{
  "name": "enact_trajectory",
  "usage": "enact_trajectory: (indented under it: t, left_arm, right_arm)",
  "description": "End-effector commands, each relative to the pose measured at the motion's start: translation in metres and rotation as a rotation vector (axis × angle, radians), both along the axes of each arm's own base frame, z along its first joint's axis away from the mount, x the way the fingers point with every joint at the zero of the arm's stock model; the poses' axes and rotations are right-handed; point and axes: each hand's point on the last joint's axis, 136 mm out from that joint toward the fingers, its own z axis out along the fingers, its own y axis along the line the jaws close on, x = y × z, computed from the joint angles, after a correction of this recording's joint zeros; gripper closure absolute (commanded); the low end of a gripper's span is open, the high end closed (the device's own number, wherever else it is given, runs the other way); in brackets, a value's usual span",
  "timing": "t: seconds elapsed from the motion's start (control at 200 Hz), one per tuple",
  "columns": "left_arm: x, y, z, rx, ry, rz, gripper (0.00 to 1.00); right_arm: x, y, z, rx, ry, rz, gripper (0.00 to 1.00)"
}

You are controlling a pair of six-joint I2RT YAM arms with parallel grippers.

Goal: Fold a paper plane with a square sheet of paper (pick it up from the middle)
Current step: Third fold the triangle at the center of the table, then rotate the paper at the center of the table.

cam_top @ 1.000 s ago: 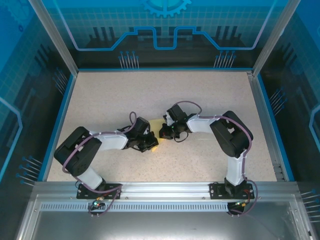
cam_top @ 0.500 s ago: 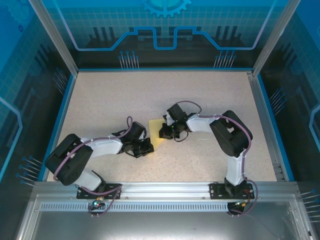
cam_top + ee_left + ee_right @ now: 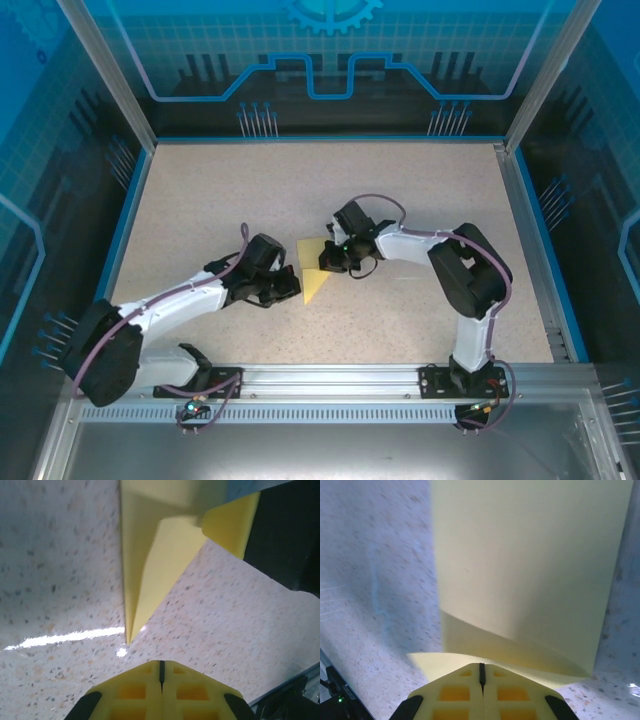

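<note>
The folded yellow paper [image 3: 312, 276] lies flat on the table [image 3: 400, 190], its point toward the arms. The right gripper [image 3: 328, 262], closed, rests on the paper's right edge. The left gripper [image 3: 290, 290], closed and empty, sits just beside the point.

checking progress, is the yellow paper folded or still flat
Folded: the paper narrows to a point, with an overlapping flap seen from the left wrist.

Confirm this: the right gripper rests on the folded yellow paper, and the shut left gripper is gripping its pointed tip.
No. The shut left gripper grips nothing: the left wrist view shows the pointed tip of the paper lying short of it. The right gripper does rest on the paper.
</note>
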Motion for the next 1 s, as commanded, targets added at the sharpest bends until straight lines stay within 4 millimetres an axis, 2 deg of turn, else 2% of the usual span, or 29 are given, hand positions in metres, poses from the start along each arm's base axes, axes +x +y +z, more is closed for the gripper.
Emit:
enact_trajectory:
  t: [0.0,0.16,0.295,0.39,0.545,0.715,0.86,0.99]
  left_arm:
    - [0.007,0.017,0.004,0.103,-0.038,0.052,0.86]
    - [0.018,0.03,0.01,0.156,-0.074,0.124,0.71]
    - [0.023,0.033,0.015,0.156,-0.094,0.17,0.58]
    - [0.024,0.032,0.016,0.153,-0.098,0.165,0.49]
    - [0.023,0.032,0.017,0.159,-0.1,0.149,0.46]
    - [0.025,0.03,0.019,0.157,-0.107,0.138,0.43]
    - [0.025,0.027,0.017,0.157,-0.103,0.117,0.41]
    - [0.026,0.021,0.014,0.152,-0.1,0.091,0.38]
  right_arm:
    - [0.027,-0.003,0.028,-0.071,-0.125,0.021,1.0]
    - [0.054,-0.002,0.011,-0.208,-0.142,0.053,0.95]
    - [0.068,0.004,-0.003,-0.267,-0.13,0.089,0.93]
    - [0.074,0.003,-0.014,-0.306,-0.111,0.1,0.93]
    - [0.071,-0.002,-0.026,-0.336,-0.08,0.104,0.93]
    - [0.062,-0.027,-0.037,-0.376,-0.037,0.04,0.95]
    - [0.052,-0.068,-0.04,-0.431,-0.012,-0.085,0.94]
    - [0.031,-0.098,-0.036,-0.453,-0.001,-0.2,0.92]
